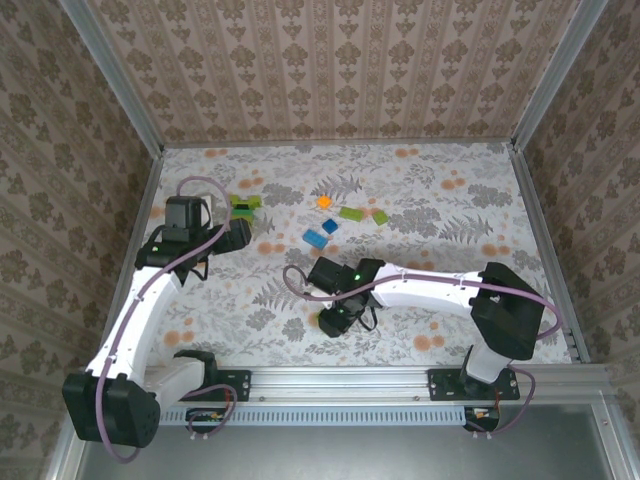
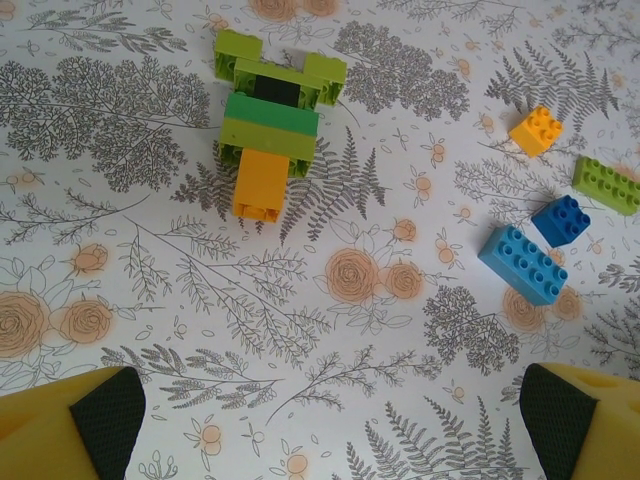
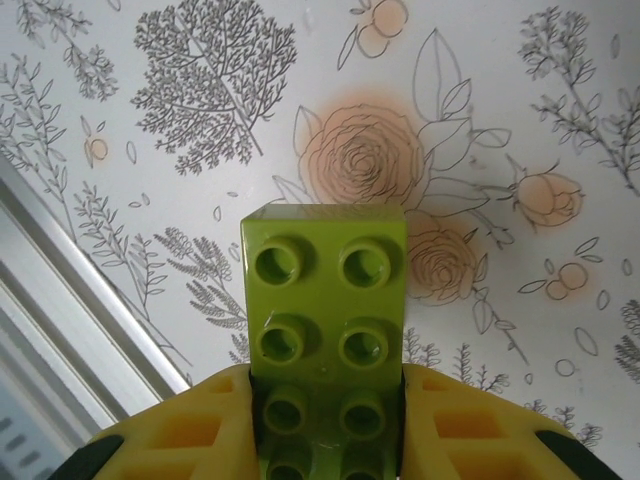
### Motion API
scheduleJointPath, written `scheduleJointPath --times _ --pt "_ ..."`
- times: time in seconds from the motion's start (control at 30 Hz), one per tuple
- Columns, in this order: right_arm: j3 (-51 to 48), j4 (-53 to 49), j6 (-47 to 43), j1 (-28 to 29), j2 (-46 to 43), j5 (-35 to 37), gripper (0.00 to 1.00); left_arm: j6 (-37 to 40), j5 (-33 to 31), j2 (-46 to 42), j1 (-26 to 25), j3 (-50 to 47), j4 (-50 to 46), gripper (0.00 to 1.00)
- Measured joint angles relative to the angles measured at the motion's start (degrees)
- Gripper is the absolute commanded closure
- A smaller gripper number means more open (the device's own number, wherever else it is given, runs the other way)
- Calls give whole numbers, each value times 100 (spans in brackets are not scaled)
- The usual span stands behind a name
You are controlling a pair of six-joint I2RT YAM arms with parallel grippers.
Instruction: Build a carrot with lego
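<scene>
While my left fingers [image 2: 95, 418] stand wide apart with nothing between them, my right fingers [image 3: 190, 435] are clamped on a lime-green plastic brick with two rows of studs [image 3: 325, 320]. They pinch its near half, so the far half sticks out past the yellow pads with its studs facing my wrist camera. Seen from above, that hand sits low over the floral-print counter [image 1: 450, 190], close to its near edge. The metal rail [image 3: 70, 300] along that edge runs just beside the brick in my wrist view. I cannot tell whether the held brick touches the cloth.

The carrot [image 2: 268, 130], a small build of plastic bricks, lies flat on the counter ahead of my left fingers, toward the far left. Lime pieces form a crossbar at its far end with a dark piece set between them. Green and lime bricks come next, and the orange-yellow tip points back at me.

Well apart to its right lie loose bricks. There is a small orange brick [image 2: 536, 130], a long lime-green brick [image 2: 607, 185], a small dark-blue brick [image 2: 560, 218], and just beside that a long light-blue brick [image 2: 522, 264].
</scene>
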Motion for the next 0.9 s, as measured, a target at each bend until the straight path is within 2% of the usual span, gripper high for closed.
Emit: scheduleJointPath --times 0.27,0.9 --pt "52 -85 24 28 44 -35 73 -2 0 -7 0 0 -2 0" --pt "138 -212 457 450 142 621 73 -2 46 -9 0 0 -2 0"
